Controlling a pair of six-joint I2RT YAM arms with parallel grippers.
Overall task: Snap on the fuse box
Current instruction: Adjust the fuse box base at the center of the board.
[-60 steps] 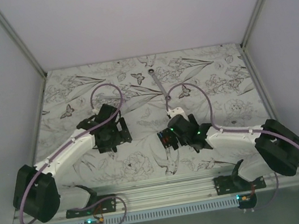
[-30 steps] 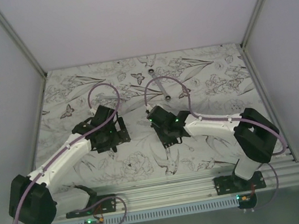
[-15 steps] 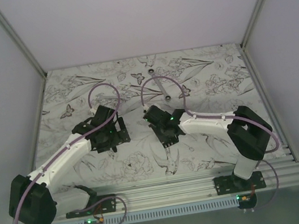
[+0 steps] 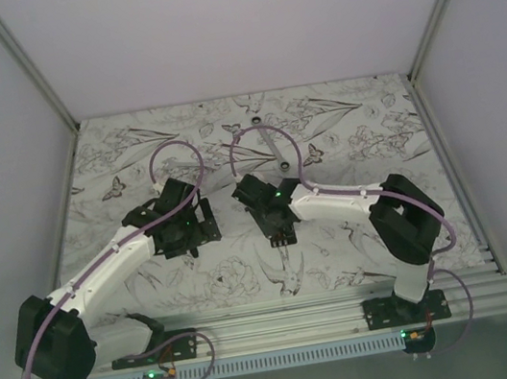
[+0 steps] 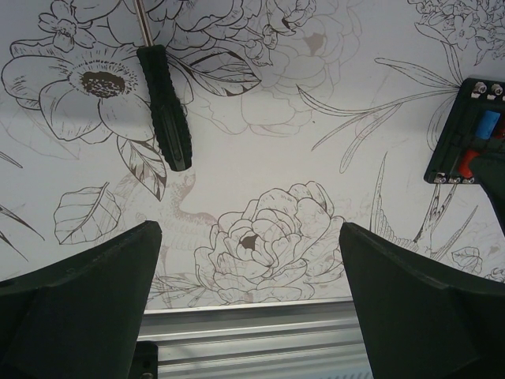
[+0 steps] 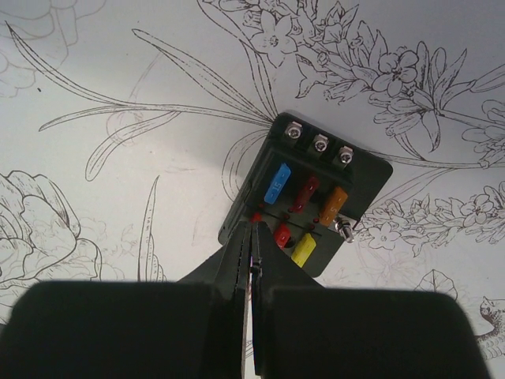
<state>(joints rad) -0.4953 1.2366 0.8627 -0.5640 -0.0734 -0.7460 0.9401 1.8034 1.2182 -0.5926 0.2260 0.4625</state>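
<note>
Right wrist view: right gripper [image 6: 251, 241] fingers pressed together, tips at near-left edge of fuse box [image 6: 359, 178]. Fuse box flat on floral tabletop [image 6: 118, 174], coloured fuses [image 6: 304, 249] exposed. Left gripper [image 5: 248, 237] jaws wide apart above tabletop. Screwdriver [image 5: 166, 106] lies beyond it.

Right arm is nearly still above the floral table, having shifted a little leftward, while the right gripper [image 6: 251, 234] is already shut at the fuse box [image 6: 316, 197] edge.
</note>
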